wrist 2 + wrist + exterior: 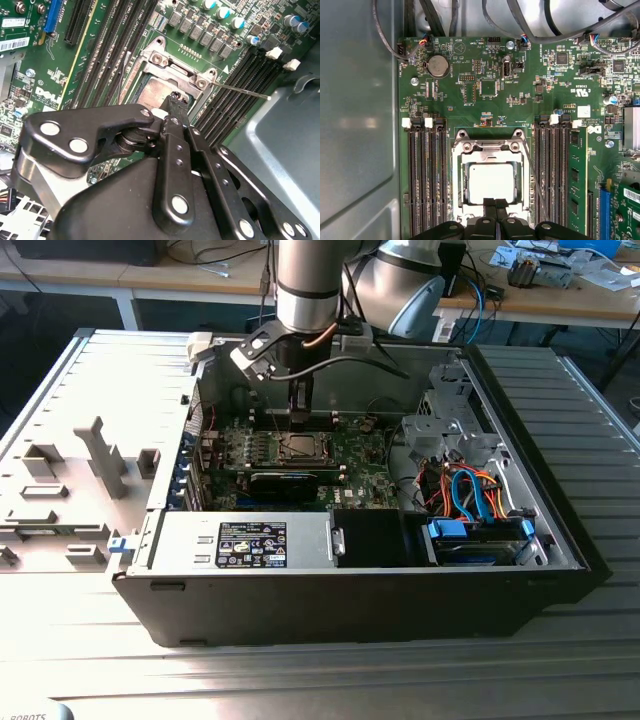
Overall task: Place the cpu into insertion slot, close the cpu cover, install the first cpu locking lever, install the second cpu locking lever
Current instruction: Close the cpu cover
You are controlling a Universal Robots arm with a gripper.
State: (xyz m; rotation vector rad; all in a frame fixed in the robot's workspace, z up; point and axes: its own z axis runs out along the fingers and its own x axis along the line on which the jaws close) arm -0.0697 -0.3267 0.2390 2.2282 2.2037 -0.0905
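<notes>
At the exterior view's left, grey fixtures (105, 455) stand on the ribbed metal desk (300, 680). To their right lies an open black case (350, 610). On the near side of the case is a metal box with a black label (252, 544); its white print is too small to read.

Farther in lies the green board (350, 450), scattered with fine white lettering. Near its middle the cpu (491, 182) lies flat in the slot (465, 185), silver top up. It is square, with no long axis, and its edges run parallel to the memory slots (425, 180) that flank it on both sides. The cover (487, 157) is down over it, and its window frames the chip. A thin lever (532, 185) slants away from the cover's side, not tucked in.

The arm (310, 285) comes down from above. The hand (495, 202) is at the cover's far edge, its fingertips (177, 100) together with nothing seen between them. Whether they touch the cover cannot be told.

At the exterior view's right, orange and blue cables (470, 490) lie coiled in the case.
</notes>
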